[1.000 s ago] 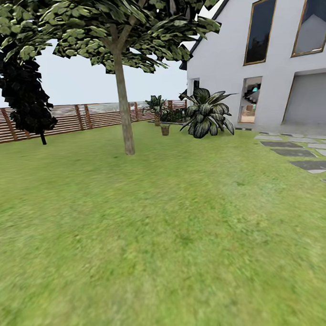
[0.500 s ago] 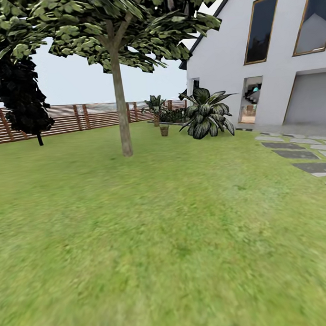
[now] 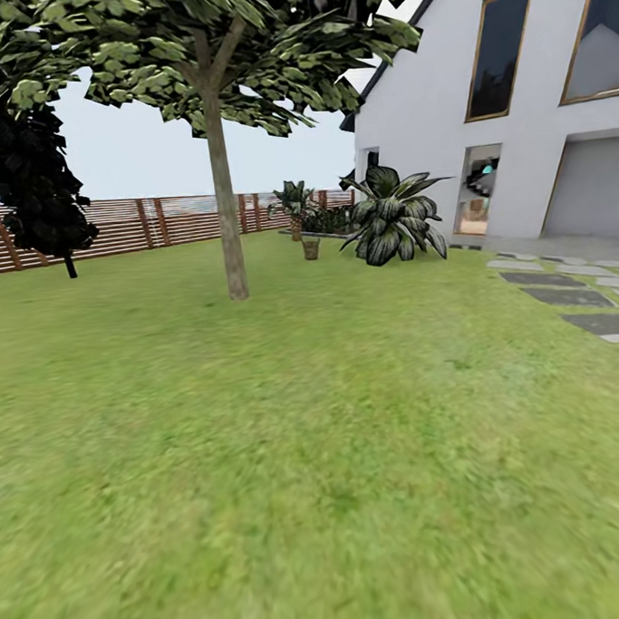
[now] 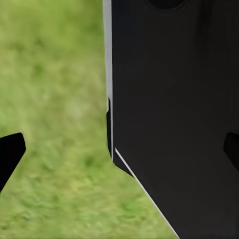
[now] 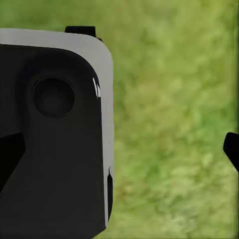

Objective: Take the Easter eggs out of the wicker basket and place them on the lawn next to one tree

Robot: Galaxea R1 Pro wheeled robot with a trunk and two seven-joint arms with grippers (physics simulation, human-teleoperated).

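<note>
From your head camera, the lawn (image 3: 290, 456) spreads wide ahead of you. The tree (image 3: 224, 205) with the straight grey-brown trunk stands on the grass left of centre, its leaf canopy reaching across the top. Behind it runs the slatted wooden fence (image 3: 160, 222), with a dark narrow tree (image 3: 30, 179) at far left. A small brown pot-like thing (image 3: 311, 247), too small to make out, sits beyond the trunk beside a striped leafy bush (image 3: 394, 216). The white house (image 3: 481, 110) rises on the right, with grey paving slabs (image 3: 563, 296) below it.

In your left wrist camera, the left gripper (image 4: 122, 149) has its two dark fingertips (image 4: 10, 152) far apart at opposite edges, so it is released and empty; a black robot panel (image 4: 174, 109) lies between them, with grass beyond.

In your right wrist camera, the right gripper (image 5: 122, 149) is likewise spread wide, holding nothing; a grey-edged black robot body (image 5: 55, 139) sits between its tips, above blurred grass.
</note>
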